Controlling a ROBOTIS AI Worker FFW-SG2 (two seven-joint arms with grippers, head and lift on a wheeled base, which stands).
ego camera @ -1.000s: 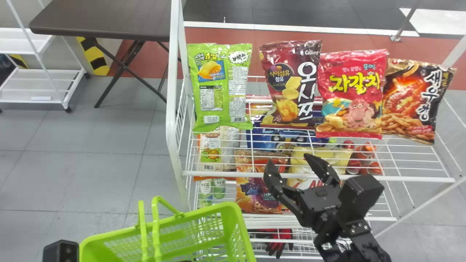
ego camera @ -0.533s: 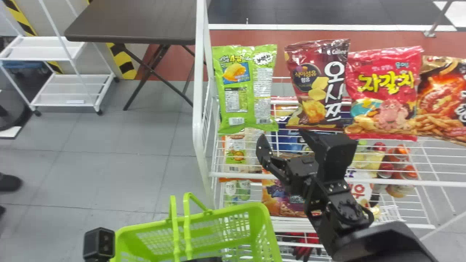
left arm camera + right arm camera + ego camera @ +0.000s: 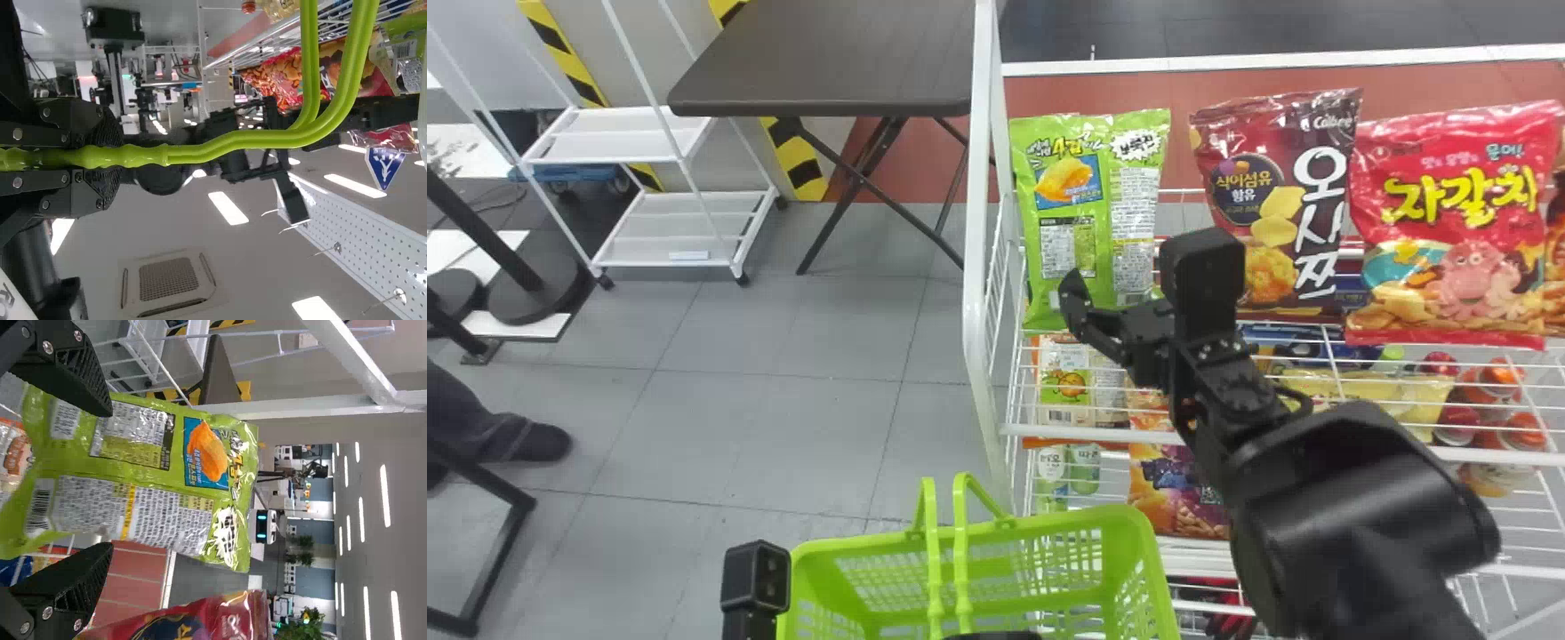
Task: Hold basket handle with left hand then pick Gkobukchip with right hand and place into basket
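Right gripper (image 3: pixel 107 480) is nearer, fingers wide. Green Gkobukchip bag (image 3: pixel 150 460) is just ahead across the gap, upright, long axis vertical, by the left edge of the wire rack (image 3: pixel 975 267); contact unclear. Left gripper (image 3: pixel 110 157) clamps basket handle (image 3: pixel 233 141).

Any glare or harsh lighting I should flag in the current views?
Head view: shiny highlights on the red bag, its large lettering clear; left wrist view: the ceiling lights look washed out to plain white; right wrist view: bright light strips overhead, plus small reflections on the creases of the green bag.
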